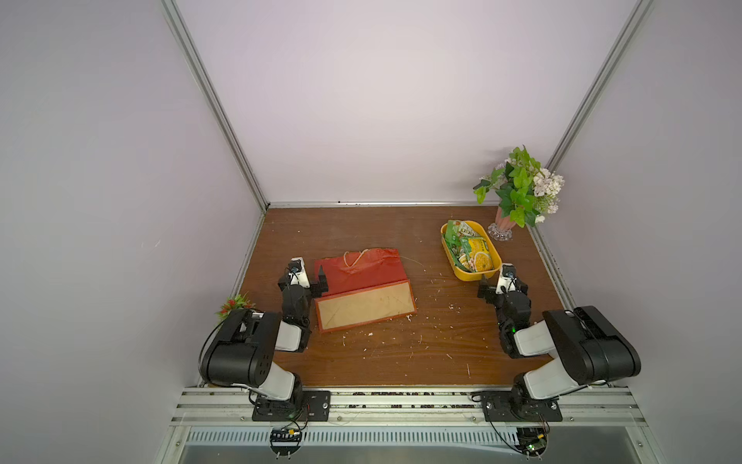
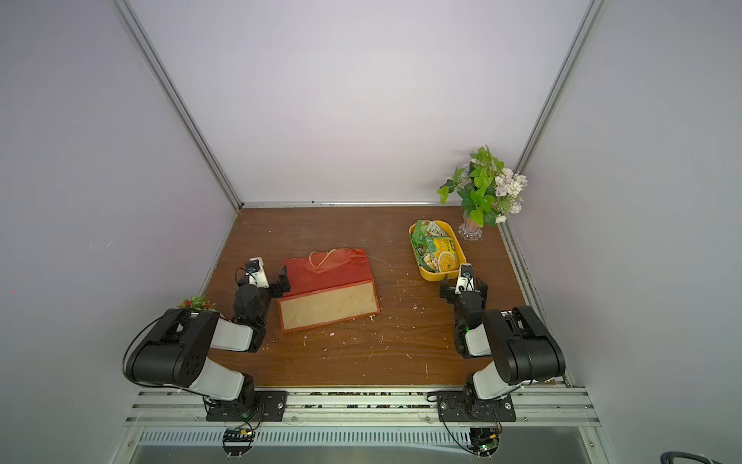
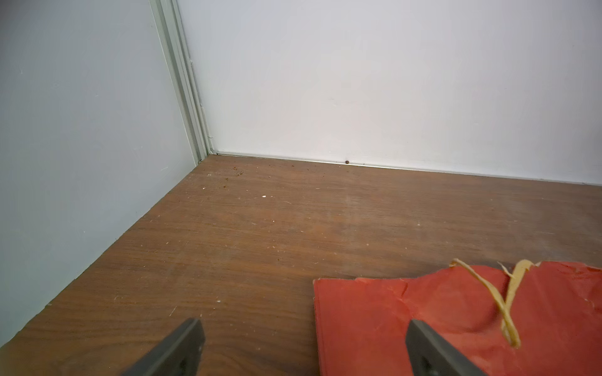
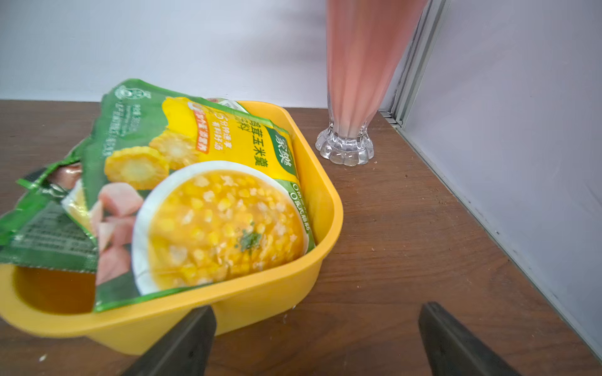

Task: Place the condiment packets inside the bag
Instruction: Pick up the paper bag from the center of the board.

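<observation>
the condiment packets [image 4: 208,195] lie heaped in a yellow tub [image 4: 260,302] at the bench's [image 1: 401,353] far right; the red bag [image 1: 361,281] lies flat, well apart. they look light, floppy and slick, best pinched by a raised edge. the top one reads "家乐 鸡茸玉米羹". left pincer [image 3: 304,328] and right pincer [image 4: 317,311] gape wide, empty.

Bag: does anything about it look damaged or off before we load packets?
Yes. The bag lies collapsed flat on the table, not standing open, and its rim beside the cord handle is torn and ragged. Pale scraps litter the wood around it.
</observation>
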`<state>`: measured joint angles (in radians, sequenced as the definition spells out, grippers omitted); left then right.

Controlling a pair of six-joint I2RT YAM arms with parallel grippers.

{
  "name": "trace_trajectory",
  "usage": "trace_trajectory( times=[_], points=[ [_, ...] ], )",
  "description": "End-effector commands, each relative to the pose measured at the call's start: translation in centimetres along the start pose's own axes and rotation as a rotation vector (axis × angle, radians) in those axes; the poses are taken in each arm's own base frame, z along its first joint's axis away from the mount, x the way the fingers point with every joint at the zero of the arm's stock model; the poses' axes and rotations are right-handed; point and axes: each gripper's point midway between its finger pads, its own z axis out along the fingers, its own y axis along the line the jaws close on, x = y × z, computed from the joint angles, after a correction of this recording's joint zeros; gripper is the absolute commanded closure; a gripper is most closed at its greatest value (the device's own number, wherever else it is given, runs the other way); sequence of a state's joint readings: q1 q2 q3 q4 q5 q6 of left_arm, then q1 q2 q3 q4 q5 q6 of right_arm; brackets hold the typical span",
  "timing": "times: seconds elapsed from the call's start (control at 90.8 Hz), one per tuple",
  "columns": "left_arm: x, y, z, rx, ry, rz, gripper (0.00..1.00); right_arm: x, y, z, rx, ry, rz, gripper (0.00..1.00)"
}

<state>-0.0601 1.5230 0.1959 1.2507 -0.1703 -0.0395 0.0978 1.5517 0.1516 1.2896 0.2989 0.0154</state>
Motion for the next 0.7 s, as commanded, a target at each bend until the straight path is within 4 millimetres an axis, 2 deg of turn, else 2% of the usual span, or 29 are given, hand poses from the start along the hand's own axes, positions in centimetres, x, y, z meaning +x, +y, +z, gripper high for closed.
trace_trajectory(
  times=[0.0,0.594,0.66,0.693],
  points=[
    [-0.95,0.69,0.36,-0.029,-0.033,0.004,0.00,-3.84,-0.41,0.44,0.027,-0.130,0.044,0.01],
    [-0.93,0.69,0.37,-0.029,-0.032,0.005,0.00,-3.84,-0.36,0.44,0.024,-0.130,0.045,0.01],
    [-1.00,0.65,0.36,-0.027,-0.034,0.004,0.00,-3.73,-0.86,0.35,0.056,-0.116,0.049,0.01],
    [-1.00,0.64,0.36,-0.026,-0.034,0.004,0.00,-4.49,-0.74,0.09,0.041,-0.130,0.052,0.01]
  ],
)
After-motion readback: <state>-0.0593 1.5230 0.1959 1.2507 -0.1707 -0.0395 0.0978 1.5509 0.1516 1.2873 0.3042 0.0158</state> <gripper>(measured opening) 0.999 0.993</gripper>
